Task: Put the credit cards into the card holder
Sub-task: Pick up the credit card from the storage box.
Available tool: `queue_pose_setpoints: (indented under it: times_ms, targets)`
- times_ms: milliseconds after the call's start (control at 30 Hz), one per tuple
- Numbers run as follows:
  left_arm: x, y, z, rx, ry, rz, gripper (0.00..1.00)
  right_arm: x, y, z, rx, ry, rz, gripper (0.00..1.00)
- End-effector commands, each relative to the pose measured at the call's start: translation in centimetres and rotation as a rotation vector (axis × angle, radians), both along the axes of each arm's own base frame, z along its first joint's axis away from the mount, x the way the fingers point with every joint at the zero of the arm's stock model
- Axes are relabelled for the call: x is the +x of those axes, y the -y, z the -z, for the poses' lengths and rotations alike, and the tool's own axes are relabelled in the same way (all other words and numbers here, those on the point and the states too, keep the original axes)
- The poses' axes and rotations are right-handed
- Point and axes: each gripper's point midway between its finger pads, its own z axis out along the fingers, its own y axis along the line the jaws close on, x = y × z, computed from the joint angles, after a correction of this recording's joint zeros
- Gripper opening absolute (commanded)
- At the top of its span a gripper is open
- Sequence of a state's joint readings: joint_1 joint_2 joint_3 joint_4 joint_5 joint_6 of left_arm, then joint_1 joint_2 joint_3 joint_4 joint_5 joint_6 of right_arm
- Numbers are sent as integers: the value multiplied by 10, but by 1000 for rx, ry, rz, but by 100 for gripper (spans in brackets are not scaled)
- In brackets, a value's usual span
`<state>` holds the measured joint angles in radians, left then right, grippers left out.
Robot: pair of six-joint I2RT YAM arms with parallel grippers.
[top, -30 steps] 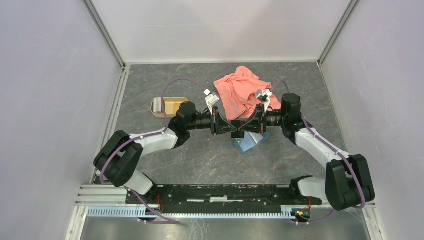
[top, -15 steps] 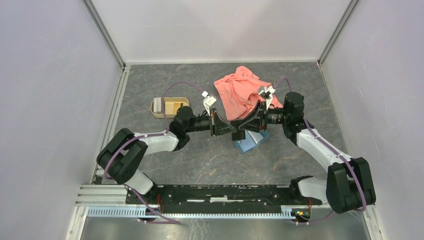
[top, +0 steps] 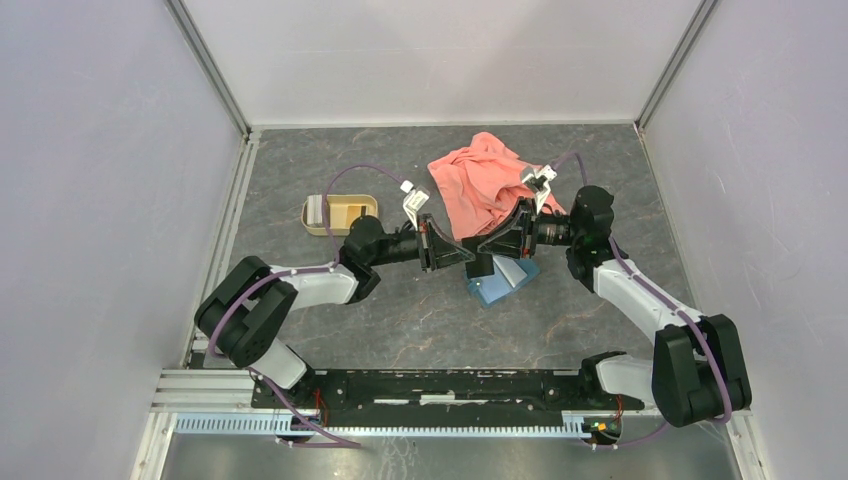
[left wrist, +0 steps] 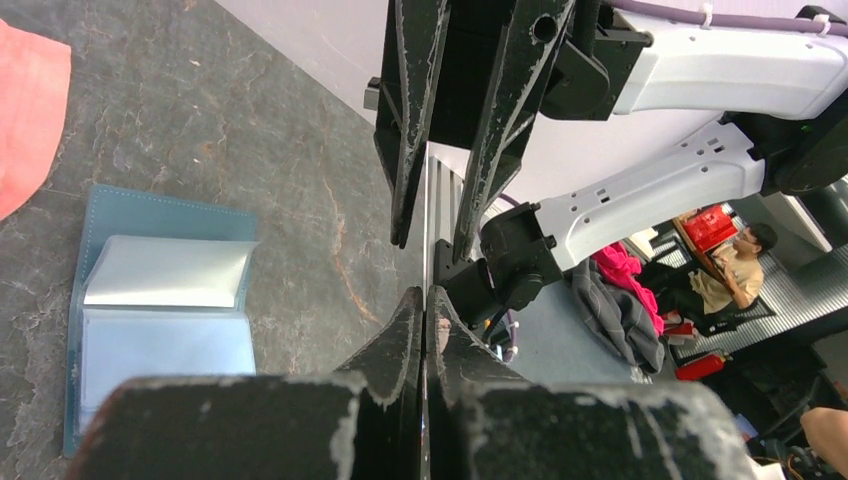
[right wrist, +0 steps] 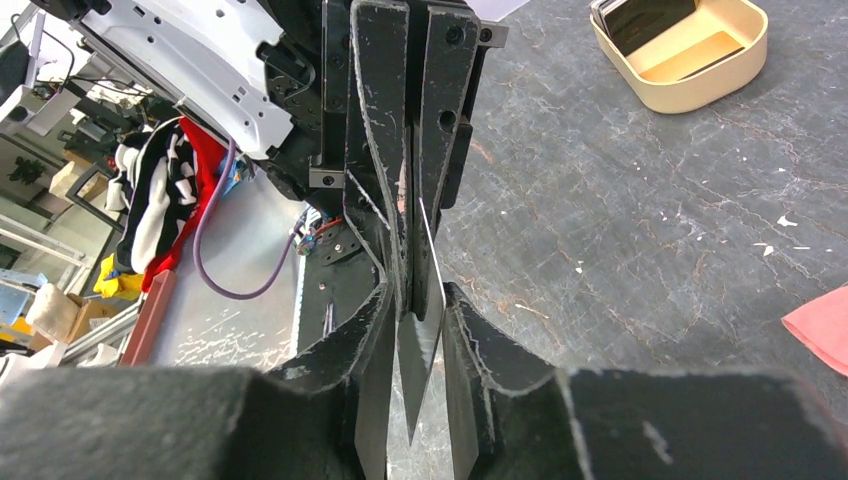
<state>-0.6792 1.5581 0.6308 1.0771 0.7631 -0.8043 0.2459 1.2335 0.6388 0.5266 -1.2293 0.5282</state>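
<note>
My left pincer (left wrist: 424,300) is clamped shut on one credit card (right wrist: 418,370), held edge-on. It meets my right pincer (right wrist: 418,292) tip to tip; the right jaws stand slightly apart on either side of the card's free end and, as far as I can tell, do not press on it. The card holder (left wrist: 165,310) lies open on the table (left wrist: 300,150), below both tips and a little aside. The card looks light, thin, stiff and slick, so I judge it best pinched across its flat faces near one short edge, leaving most of its length free to enter a pocket.
</note>
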Motion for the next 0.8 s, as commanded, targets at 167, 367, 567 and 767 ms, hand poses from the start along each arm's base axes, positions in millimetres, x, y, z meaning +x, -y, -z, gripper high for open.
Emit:
queue_pose_setpoints:
  times_ms: [167,367,567,767]
  targets:
    - [4,-1,-14,-83,1,-44,2,1,2,-7,15,34,10,20]
    - [11,-5,-9,-63,-4,-97,16,12,7,2,-32,72,51,0]
    - [44,-28,21,165,42,-322,63,44,31,35,-233,146,207,0]
    - [40,-33,39,201,-10,-331,72,64,47,84,-393,79,296,0]
